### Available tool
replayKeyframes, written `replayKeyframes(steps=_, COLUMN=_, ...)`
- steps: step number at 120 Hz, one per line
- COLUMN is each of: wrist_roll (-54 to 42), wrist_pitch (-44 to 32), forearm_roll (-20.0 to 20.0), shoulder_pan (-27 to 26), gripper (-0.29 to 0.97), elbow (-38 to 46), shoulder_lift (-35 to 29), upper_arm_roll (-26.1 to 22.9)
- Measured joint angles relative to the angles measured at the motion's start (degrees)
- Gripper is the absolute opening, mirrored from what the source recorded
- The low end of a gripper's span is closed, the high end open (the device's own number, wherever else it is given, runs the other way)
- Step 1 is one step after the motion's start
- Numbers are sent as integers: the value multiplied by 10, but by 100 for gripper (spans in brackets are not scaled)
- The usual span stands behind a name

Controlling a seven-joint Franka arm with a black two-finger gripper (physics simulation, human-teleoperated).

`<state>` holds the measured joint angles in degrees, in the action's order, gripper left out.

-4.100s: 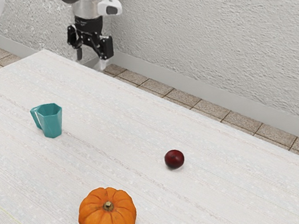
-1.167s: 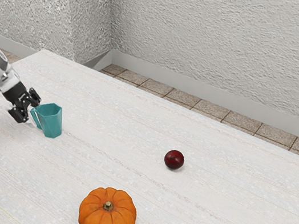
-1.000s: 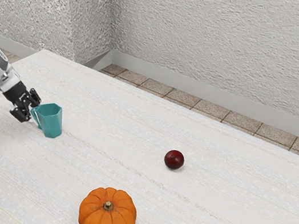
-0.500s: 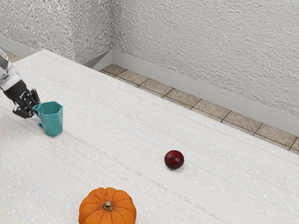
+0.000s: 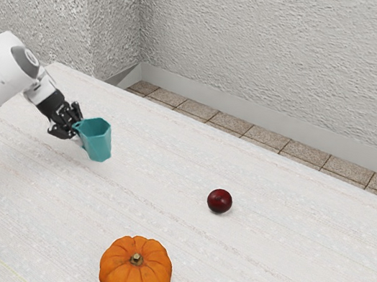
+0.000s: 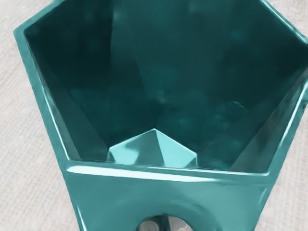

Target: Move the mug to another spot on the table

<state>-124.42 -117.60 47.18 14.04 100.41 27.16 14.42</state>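
Backdrop: a rough grey plaster wall (image 5: pixel 299 51) rises behind a strip of brown floor tiles (image 5: pixel 262 136).
Desk: a pale, wood-grained white desk (image 5: pixel 284 260) carries the scene, its far edge running along the tiles.
Arm: the white Franka arm (image 5: pixel 3 72) reaches in from the exterior view's left, low over the desk's far left part.
Pumpkin: a ribbed orange pumpkin with a short brown stem (image 5: pixel 135 270) sits at the desk's near edge, well apart from everything else.
Mug, looks: a glossy teal ceramic mug with flat, angular facets (image 5: pixel 96 138) narrows from a wide rim to a smaller base. From the wrist view its dark interior (image 6: pixel 159 96) shows a many-sided mouth and a small faceted floor.
Mug, place: it hangs tilted, mouth tipped toward the arm, over the left part of the desk, nearer the far edge than the near one. It appears raised off the surface. It lies directly at the claw's tips, on the side away from the arm.
Claw: the black two-finger gripper (image 5: pixel 74 127) is nearly closed, its fingers pinching the mug's handle (image 6: pixel 163 207) from two sides; it touches nothing else.
Fruit: a small, dark red round plum-like fruit (image 5: pixel 219 200) rests near the desk's middle, well apart from the mug.
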Motion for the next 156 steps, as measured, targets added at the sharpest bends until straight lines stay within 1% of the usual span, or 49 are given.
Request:
replayKeyframes(steps=19, wrist_roll=0, wrist_pitch=-2, forearm_roll=1, shoulder_pan=-58, gripper=5, elbow=22, shoulder_lift=-14, upper_arm_roll=0)
replayKeyframes(steps=44, wrist_roll=0, wrist_pitch=-4, forearm_roll=-2, shoulder_pan=-105, gripper=5, elbow=53, shoulder_lift=-28, upper_arm_roll=-5)
replayKeyframes(steps=69, wrist_roll=-1, wrist_pitch=-5, forearm_roll=-14, shoulder_pan=-109, gripper=5, elbow=77, shoulder_lift=-28, upper_arm_roll=-9)
replayKeyframes(steps=109, wrist_roll=-2, wrist_pitch=-13, forearm_roll=-20, shoulder_pan=-105, gripper=3, elbow=78, shoulder_lift=-11, upper_arm_roll=-15)
replayKeyframes(steps=120, wrist_roll=-2, wrist_pitch=-14, forearm_roll=-27, shoulder_pan=-105, gripper=10, elbow=78, shoulder_lift=-10, upper_arm_roll=-15)
replayKeyframes(steps=140, wrist_roll=-1, wrist_pitch=-15, forearm_roll=-48, shoulder_pan=-105, gripper=32, elbow=78, shoulder_lift=-10, upper_arm_roll=-16)
replayKeyframes(steps=156, wrist_roll=-1, wrist_pitch=-16, forearm_roll=-64, shoulder_pan=-105, gripper=47, elbow=78, shoulder_lift=-11, upper_arm_roll=-16)
